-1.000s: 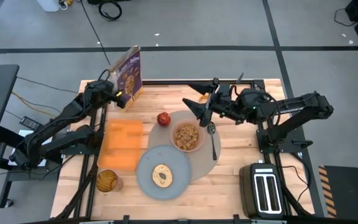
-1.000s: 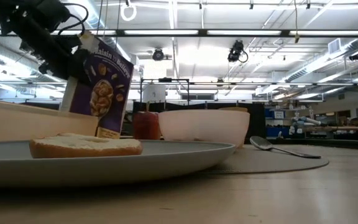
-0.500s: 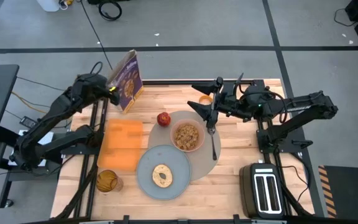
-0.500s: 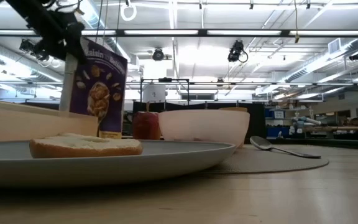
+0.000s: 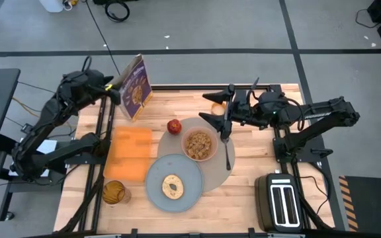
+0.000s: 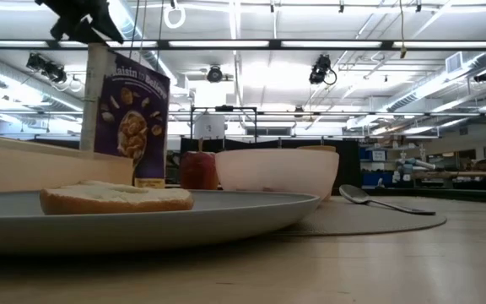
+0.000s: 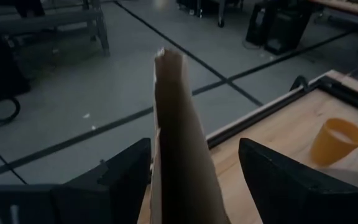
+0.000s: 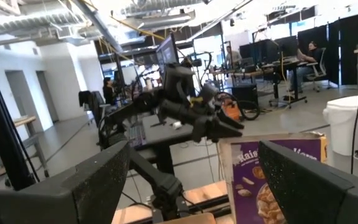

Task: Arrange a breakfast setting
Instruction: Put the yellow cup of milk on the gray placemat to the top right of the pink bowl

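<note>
The grey-beige mat (image 5: pixel 213 168) lies mid-table. On it are the pink bowl (image 5: pixel 199 144), which holds cereal, and the metal spoon (image 5: pixel 227 151). The grey plate (image 5: pixel 174 185) overlaps the mat's near edge and carries a bagel half. The red apple (image 5: pixel 174 126) sits at the mat's far left edge. The small orange cup (image 5: pixel 217 102) stands at the far side. A purple cereal box (image 5: pixel 135 86) stands upright at the far left. My left gripper (image 5: pixel 116 89) is open beside the box's top, and the box's top edge (image 7: pixel 173 124) shows between its fingers. My right gripper (image 5: pixel 206 107) is open and empty by the cup.
An orange rectangular tray (image 5: pixel 129 153) lies left of the plate, with an amber glass (image 5: pixel 114 192) at the near left corner. A black toaster (image 5: pixel 283 205) stands at the near right. Bare wood shows along the table's near edge and to the right of the mat.
My left gripper has drawn back from the cereal box, up and toward the table's far left corner. The box, tilted a second ago, now stands upright on the table.
</note>
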`<state>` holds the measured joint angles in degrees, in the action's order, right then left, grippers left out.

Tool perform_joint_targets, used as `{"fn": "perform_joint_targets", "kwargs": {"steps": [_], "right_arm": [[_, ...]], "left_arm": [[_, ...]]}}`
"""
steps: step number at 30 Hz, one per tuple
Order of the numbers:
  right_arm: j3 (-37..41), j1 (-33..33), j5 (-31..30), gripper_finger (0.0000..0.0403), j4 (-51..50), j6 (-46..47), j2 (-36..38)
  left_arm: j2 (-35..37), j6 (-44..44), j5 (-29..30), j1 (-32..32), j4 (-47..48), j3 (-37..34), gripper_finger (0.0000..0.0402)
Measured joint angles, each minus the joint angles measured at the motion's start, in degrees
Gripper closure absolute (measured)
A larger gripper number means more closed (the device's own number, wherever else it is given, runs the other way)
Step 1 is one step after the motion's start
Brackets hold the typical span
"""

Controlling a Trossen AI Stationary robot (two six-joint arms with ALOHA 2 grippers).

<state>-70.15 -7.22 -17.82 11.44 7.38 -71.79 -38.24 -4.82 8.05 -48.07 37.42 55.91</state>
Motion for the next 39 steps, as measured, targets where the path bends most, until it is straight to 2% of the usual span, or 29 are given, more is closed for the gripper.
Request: {"fn": "perform_joint_targets", "kwargs": {"steps": [5,10,15,19,22,24,29,31,35,39], "right_arm": [[0.02,-0.2,0.78,0.0042,-2.31,-0.02,0.23],[0.02,-0.03,-1.26,0.0042,-10.15,-0.24,1.42],[0.02,1.15,-8.15,0.0043,-28.41,-0.5,3.34],[0.24,4.74,-14.3,0.0051,-47.37,5.26,4.1],[2.01,9.07,-17.08,0.0056,-56.22,10.78,4.13],[3.96,12.04,-15.04,0.0057,-57.47,10.51,4.13],[10.09,15.72,-3.07,0.0057,-52.91,-4.01,3.67],[11.82,17.01,0.0,0.0057,-51.01,-7.48,3.16],[13.44,19.19,3.16,0.0057,-44.9,-11.54,0.43],[13.49,22.02,4.2,0.006,-43.14,-11.63,-4.21]], "left_arm": [[0.0,-0.23,-1.97,0.02,-1.32,2.1,0.015],[0.0,-2.9,-9.43,0.25,-5.58,5.21,0.015],[0.0,-6.7,-16.54,3.27,-9.0,8.17,0.015],[0.07,-9.97,-17.62,7.91,-11.53,9.14,0.015],[0.0,-11.82,-17.61,12.0,-13.29,9.13,0.015],[-0.09,-12.09,-17.62,14.74,-14.05,9.12,0.015],[-1.5,-12.13,-17.57,21.45,-15.23,9.12,0.015],[-2.26,-12.28,-17.51,24.35,-16.5,9.12,0.015],[-5.35,-12.54,-17.42,30.55,-19.32,9.12,0.015],[-9.8,-12.28,-17.4,35.72,-22.64,9.1,0.015]]}}
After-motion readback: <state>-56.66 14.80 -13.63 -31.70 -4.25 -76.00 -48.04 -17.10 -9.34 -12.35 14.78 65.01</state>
